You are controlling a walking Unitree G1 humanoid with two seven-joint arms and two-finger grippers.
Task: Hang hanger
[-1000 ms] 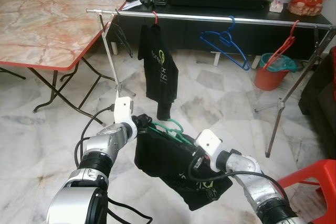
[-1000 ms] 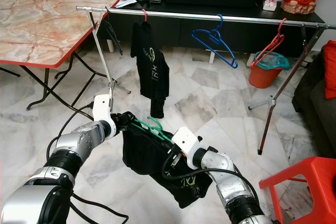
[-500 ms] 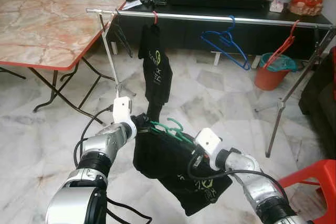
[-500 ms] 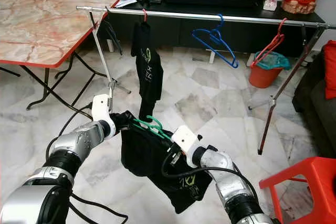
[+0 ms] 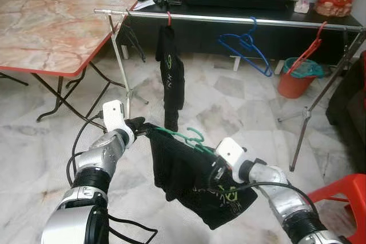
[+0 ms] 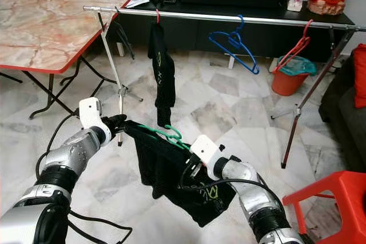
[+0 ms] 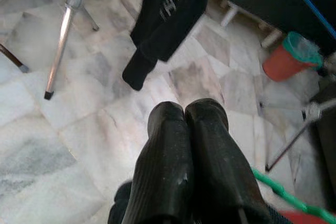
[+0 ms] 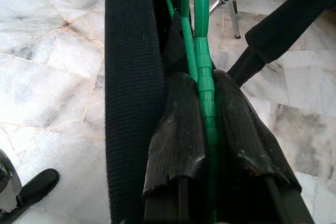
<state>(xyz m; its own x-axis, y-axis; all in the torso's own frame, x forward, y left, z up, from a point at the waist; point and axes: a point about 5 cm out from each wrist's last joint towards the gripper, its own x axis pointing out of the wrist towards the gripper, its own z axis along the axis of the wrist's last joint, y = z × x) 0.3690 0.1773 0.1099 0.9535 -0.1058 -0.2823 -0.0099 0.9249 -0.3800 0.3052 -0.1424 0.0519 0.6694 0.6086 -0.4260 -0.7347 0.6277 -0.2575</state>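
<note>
Eye views: we stand on a white marble floor (image 5: 240,101), with a marble-topped table (image 5: 51,27) to our left. The left gripper (image 5: 139,125) and right gripper (image 5: 213,161) carry the green hanger (image 5: 186,138) with a black shirt (image 5: 189,181) below the rail (image 5: 229,20); its print is unreadable.
Left wrist view: fingers (image 7: 186,150) pressed together.
Right wrist view: fingers (image 8: 181,124) clamp the hanger.

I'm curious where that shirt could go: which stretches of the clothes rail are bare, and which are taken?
The rail is bare between the hanging black shirt and the blue hanger, and again between the blue hanger and the red hanger. The left end is crowded: black hangers, then the shirt.
</note>
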